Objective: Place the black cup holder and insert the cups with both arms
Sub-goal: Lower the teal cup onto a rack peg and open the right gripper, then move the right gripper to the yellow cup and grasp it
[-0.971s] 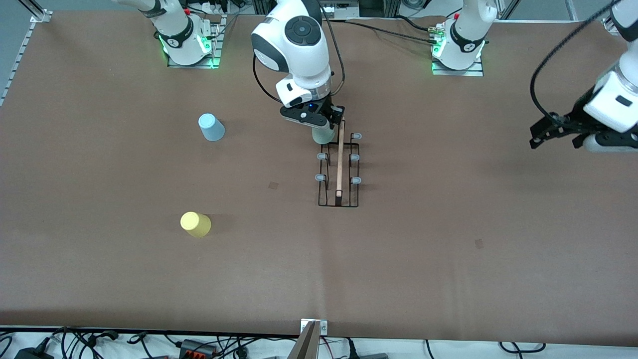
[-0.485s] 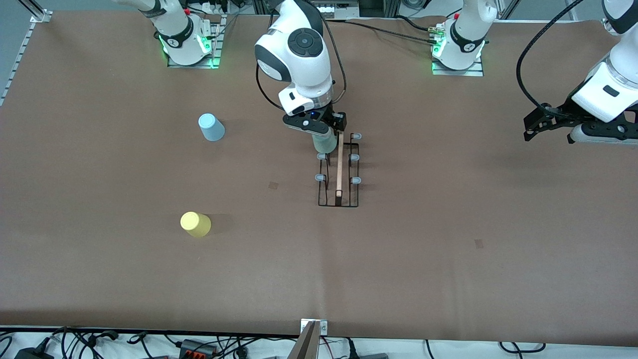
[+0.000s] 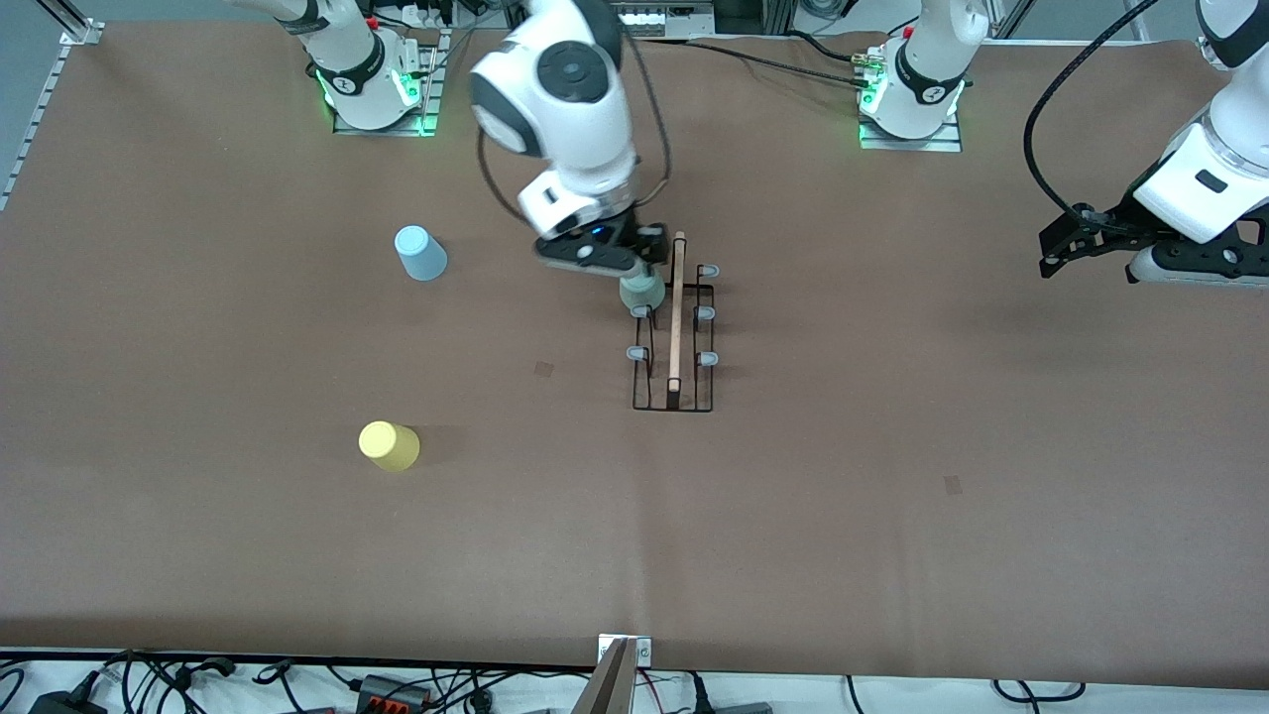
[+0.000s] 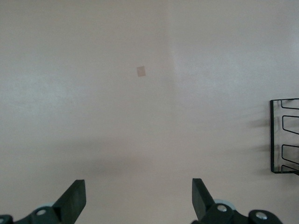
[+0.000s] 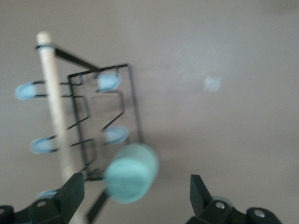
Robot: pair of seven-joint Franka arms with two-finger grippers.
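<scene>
The black cup holder [image 3: 674, 397] stands mid-table with its wooden rod handle [image 3: 677, 307] on top. The pale grey-green cup [image 3: 641, 293] sits bottom up over the prong at the rack's corner farthest from the front camera, on the right arm's side. My right gripper [image 3: 620, 264] hovers just above that cup, open, not touching it. In the right wrist view the cup [image 5: 131, 172] lies between my right gripper's [image 5: 136, 186] spread fingers, beside the rack [image 5: 133, 102]. The light blue cup [image 3: 421, 254] and the yellow cup [image 3: 389, 445] stand toward the right arm's end. My left gripper [image 3: 1069, 248] waits open and empty in the air over the left arm's end, and it also shows in the left wrist view [image 4: 139, 186].
The rack's edge [image 4: 280, 135] shows in the left wrist view. Two small dark patches [image 3: 543, 368] [image 3: 953, 485] mark the brown table. The arm bases [image 3: 377, 89] [image 3: 912, 99] stand along the edge farthest from the front camera. Cables [image 3: 397, 684] lie past the nearest edge.
The right gripper lowered the grey-green cup onto the rack's prong, opened, and rose a little. The left gripper shifted slightly sideways, then held still.
</scene>
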